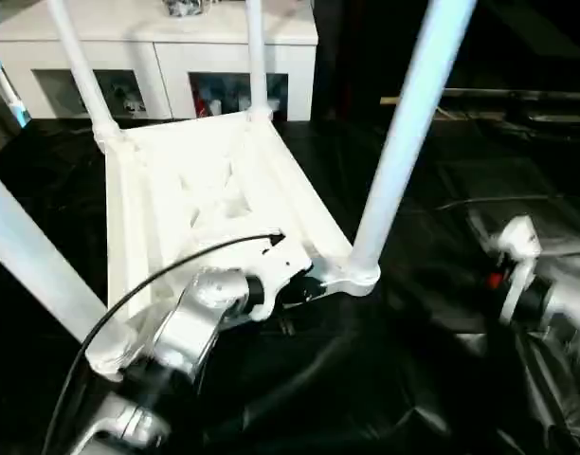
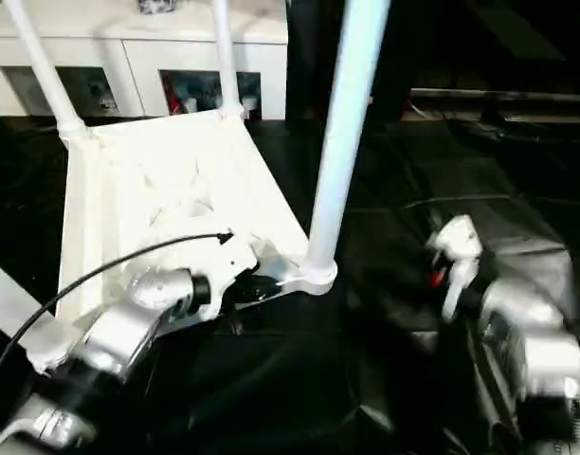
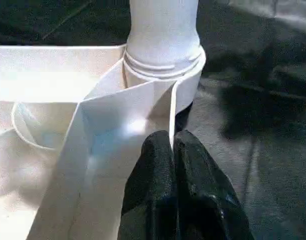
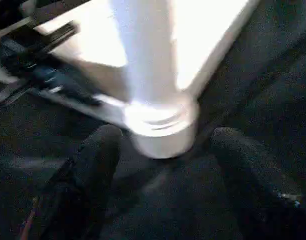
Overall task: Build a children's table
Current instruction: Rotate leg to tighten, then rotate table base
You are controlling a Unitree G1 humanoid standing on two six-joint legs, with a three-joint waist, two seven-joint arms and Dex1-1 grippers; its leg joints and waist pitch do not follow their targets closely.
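Children's table lies upside down on a black sheet, its four white legs standing up from the corner sockets. The left gripper has its two black fingers pressed together on the thin white rim of the table top, right beside the near corner socket; the rim's edge runs into the slit between the fingertips. The leg seated in that socket rises straight up from it. From the head views, the left forearm reaches in from the near side of the table, a black cable arcing over it.

The right gripper has its fingers spread wide, one on each side of that same corner socket but clear of it, with nothing between them. In the head views the right forearm sits off to the side of the table, apart from the leg.

Beyond the table's far edge stands a white cabinet with glass-fronted compartments.
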